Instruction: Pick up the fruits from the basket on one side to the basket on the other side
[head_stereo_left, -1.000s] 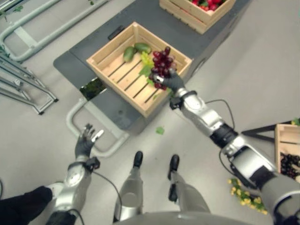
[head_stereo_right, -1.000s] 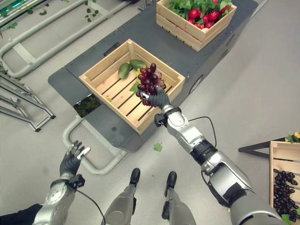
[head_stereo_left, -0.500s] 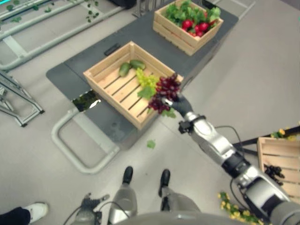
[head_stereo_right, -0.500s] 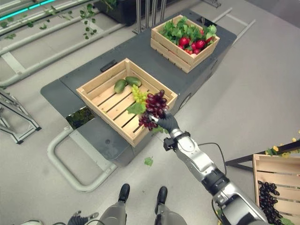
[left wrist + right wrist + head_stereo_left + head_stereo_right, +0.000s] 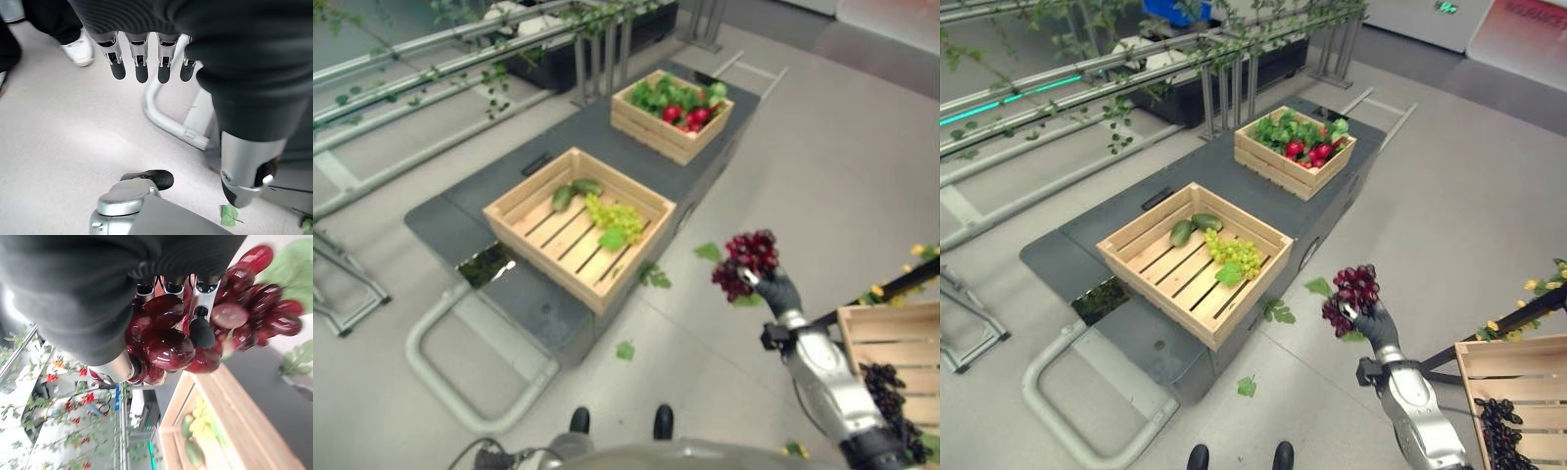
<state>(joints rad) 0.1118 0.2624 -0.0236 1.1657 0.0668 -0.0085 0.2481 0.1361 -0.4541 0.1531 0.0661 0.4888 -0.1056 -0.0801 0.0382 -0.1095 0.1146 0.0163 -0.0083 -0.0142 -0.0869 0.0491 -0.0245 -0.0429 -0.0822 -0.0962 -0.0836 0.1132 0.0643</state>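
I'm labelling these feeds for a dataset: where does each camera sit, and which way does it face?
Left eye view: on the head, looking down at the wooden crate of green grapes; right hand holds red grapes.
Right eye view: beside it, facing the same scene.
Left wrist view: along the open left hand at the floor.
Right wrist view: along the right hand at the red grapes.
Shared: the red grapes.

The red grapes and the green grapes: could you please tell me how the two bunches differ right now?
The red grapes are dark red, the green grapes pale yellow-green. The red grapes are held in the air over the floor by the right hand, fingers curled round them; the green grapes lie loose on the slats of the near wooden crate, beside two green fruits. Both are whole bunches with a green leaf nearby.
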